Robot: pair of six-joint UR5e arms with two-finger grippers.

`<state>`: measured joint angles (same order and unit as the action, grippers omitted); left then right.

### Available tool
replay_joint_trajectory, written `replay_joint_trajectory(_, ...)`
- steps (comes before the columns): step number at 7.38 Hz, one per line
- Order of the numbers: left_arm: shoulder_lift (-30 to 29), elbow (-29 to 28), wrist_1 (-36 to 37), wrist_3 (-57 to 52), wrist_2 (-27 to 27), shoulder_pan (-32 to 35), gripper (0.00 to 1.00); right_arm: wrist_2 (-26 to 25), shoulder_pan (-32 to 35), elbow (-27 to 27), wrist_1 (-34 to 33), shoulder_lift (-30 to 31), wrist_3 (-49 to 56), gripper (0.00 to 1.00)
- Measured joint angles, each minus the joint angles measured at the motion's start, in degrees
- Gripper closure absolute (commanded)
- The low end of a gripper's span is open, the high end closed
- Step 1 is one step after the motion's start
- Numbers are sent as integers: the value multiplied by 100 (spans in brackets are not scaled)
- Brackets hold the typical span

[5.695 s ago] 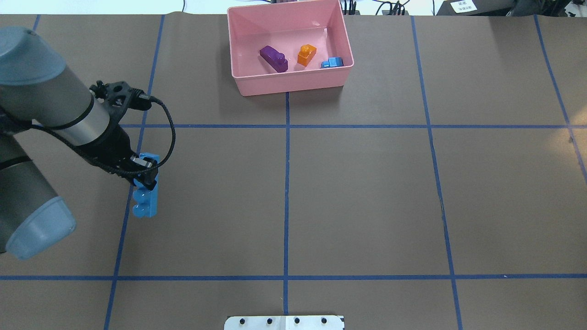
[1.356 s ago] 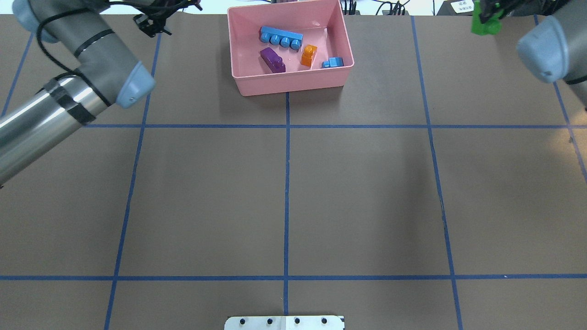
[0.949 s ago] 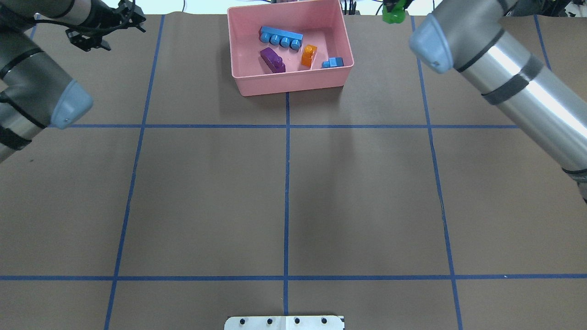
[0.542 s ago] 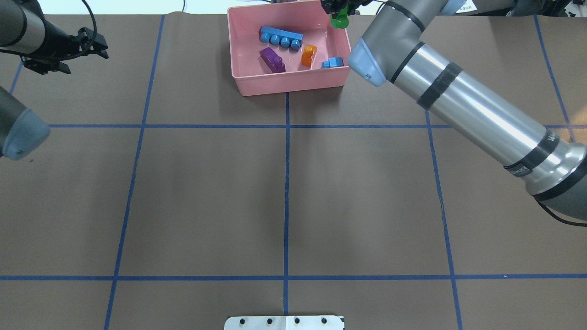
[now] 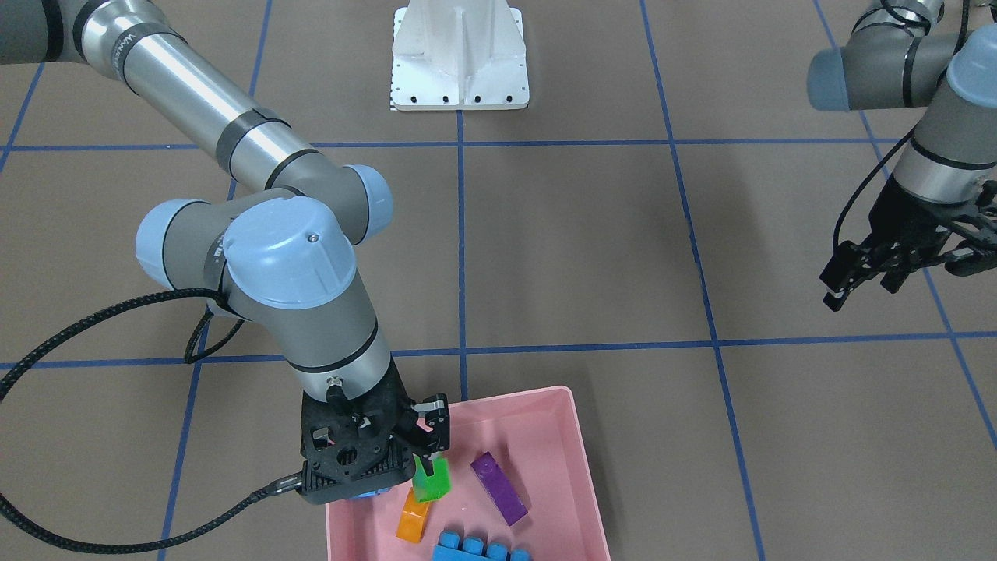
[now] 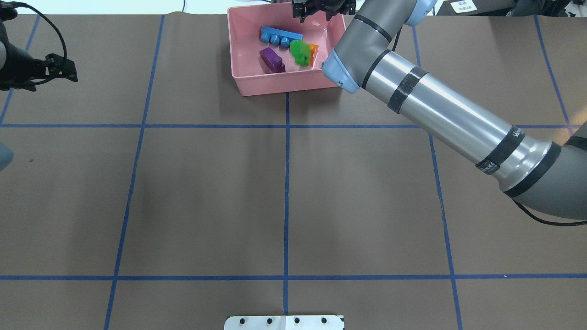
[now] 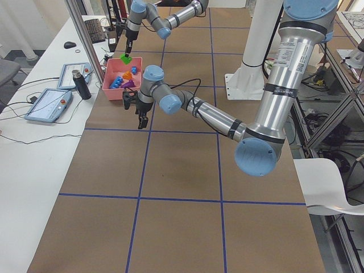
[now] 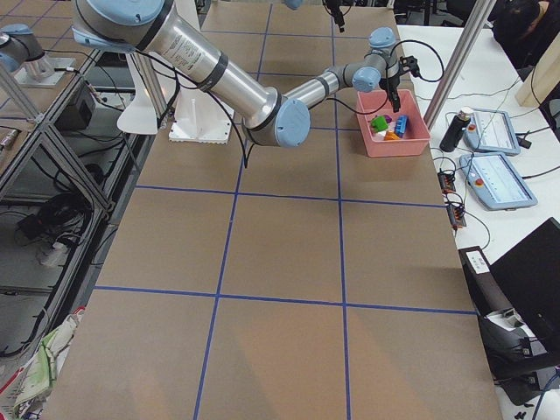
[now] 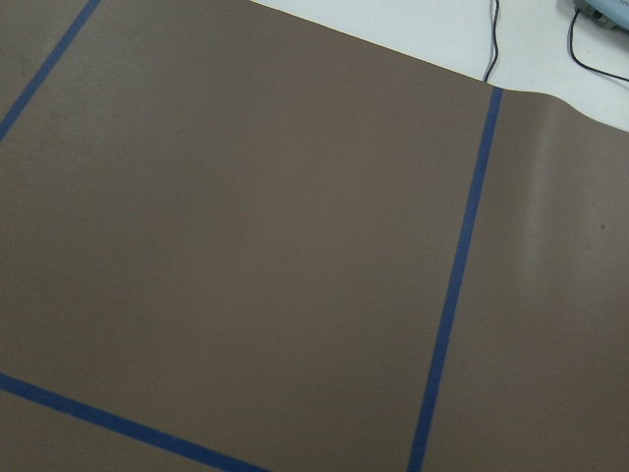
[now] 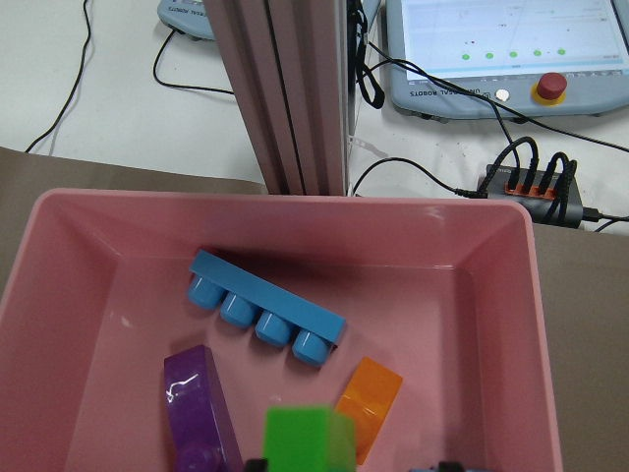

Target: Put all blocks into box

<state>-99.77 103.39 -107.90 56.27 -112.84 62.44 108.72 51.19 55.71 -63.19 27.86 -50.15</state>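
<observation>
The pink box (image 6: 275, 86) (image 5: 545, 436) (image 10: 472, 315) stands at the far edge of the table. In it lie the long blue block (image 6: 280, 37) (image 10: 265, 315), the purple block (image 6: 273, 60) (image 5: 498, 487) and the orange block (image 6: 313, 50) (image 5: 413, 518). My right gripper (image 5: 420, 452) (image 6: 316, 13) hovers open over the box. The green block (image 6: 300, 51) (image 5: 431, 477) (image 10: 310, 438) is just below its fingers, loose and blurred, above the orange one. The small blue block is mostly hidden under the right arm. My left gripper (image 6: 62, 71) (image 5: 864, 280) is open and empty, well off to the left of the box.
The white robot base (image 5: 459, 62) (image 6: 284, 322) sits at the near table edge. Beyond the box are an aluminium post (image 10: 285, 88), control tablets (image 10: 482, 49) and cables. A black bottle (image 7: 78, 84) stands on the side desk. Blue tape lines grid the brown table.
The long blue block went from my left gripper into the box, and the left arm drew back left. My right arm swung in over the box and let go of the green block.
</observation>
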Motion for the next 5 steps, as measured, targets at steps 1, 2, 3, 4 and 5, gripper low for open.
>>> replay_joint_trajectory(1,233,59,9,-560,-142,112,0,222,84,85,-220,2,-2,0)
replay_joint_trajectory(2,465,86,12,-1097,-337,271,0,581,255,325,-722,25,60,0)
replay_joint_trajectory(3,704,97,14,-1669,-589,472,0,976,492,691,-1401,105,249,0)
replay_joint_trajectory(4,968,92,16,-2377,-871,731,0,1269,732,1156,-2163,291,673,0)
replay_joint_trajectory(5,1218,77,36,-3096,-1068,976,0,1396,920,1613,-2864,534,1198,0)
